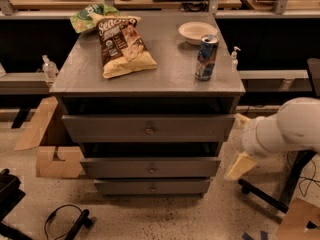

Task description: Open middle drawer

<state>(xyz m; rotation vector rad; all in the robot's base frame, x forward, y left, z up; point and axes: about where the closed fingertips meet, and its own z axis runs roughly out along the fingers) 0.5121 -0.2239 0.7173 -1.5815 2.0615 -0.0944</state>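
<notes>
The grey cabinet (150, 76) has three drawers. The middle drawer (115, 167) sits between the taller top front (100, 129) and the slim bottom front (120, 186). Its small round knob (151, 169) is at the centre, and its front stands about level with the others. My gripper (240, 143) is to the right of the cabinet, beside the drawers' right ends, on a white arm (285, 126). Its two cream fingers (239, 165) are spread apart and hold nothing. It is not touching the knob.
On the cabinet top lie a chip bag (122, 44), a green bag (90, 16), a can (206, 57) and a white bowl (197, 31). Cardboard pieces (52, 159) lie on the floor at left. A black chair base (265, 196) stands at right and a cable (62, 221) lies in front.
</notes>
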